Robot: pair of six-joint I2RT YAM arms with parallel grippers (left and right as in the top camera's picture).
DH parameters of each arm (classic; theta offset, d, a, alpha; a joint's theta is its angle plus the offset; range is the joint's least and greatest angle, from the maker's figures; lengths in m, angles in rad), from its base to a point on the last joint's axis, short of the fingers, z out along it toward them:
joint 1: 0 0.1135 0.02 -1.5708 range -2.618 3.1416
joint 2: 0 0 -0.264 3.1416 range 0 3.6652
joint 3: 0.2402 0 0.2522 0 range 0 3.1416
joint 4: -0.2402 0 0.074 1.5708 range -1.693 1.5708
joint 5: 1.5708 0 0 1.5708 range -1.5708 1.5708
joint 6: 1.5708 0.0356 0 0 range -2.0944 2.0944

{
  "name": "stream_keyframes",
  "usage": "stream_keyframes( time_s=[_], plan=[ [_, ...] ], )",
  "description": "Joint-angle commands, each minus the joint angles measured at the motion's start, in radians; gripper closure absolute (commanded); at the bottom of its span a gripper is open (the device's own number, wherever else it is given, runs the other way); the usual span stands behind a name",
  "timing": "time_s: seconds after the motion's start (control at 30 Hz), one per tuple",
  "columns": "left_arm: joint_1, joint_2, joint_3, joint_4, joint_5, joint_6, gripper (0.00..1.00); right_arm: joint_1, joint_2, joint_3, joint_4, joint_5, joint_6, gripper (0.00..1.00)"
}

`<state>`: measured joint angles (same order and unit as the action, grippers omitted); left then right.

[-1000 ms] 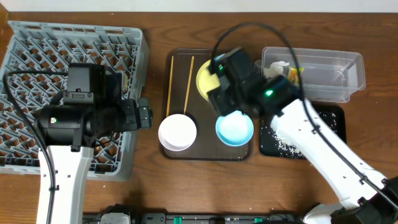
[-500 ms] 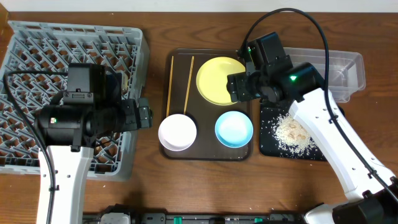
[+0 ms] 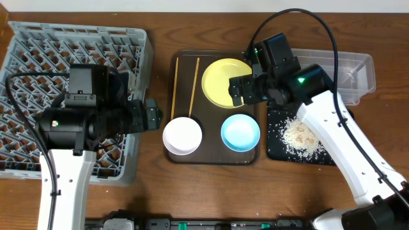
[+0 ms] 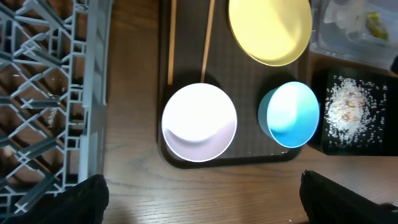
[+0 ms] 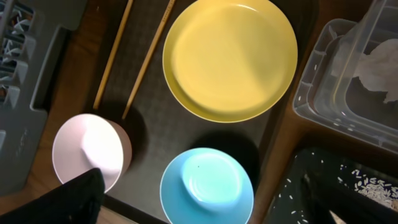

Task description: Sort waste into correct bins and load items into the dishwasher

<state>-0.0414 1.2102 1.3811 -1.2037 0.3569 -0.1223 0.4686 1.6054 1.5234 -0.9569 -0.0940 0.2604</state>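
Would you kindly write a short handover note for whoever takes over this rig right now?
Left end effector: open, empty, beside the dish rack.
Right end effector: open, empty, above the yellow plate's rim.
Done: rice scraps on the black tray; tissue and wrapper in the clear tub.
Left to do: yellow plate, white bowl, light blue bowl and chopsticks sit on the brown tray; load them into the dish rack.
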Motion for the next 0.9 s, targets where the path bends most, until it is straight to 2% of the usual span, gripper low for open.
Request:
stream_keyframes(
  time_s=[0.0, 0.87],
  plan=[
    [-0.002, 0.009, 0.011, -0.003, 0.028, 0.014, 0.02, 0.004, -0.005, 0.016, -0.001, -0.001, 0.005, 0.01],
    [-0.002, 0.011, 0.010, 0.005, 0.017, 0.014, 0.02, 0.004, -0.005, 0.016, -0.010, 0.000, 0.004, 0.01]
  ],
)
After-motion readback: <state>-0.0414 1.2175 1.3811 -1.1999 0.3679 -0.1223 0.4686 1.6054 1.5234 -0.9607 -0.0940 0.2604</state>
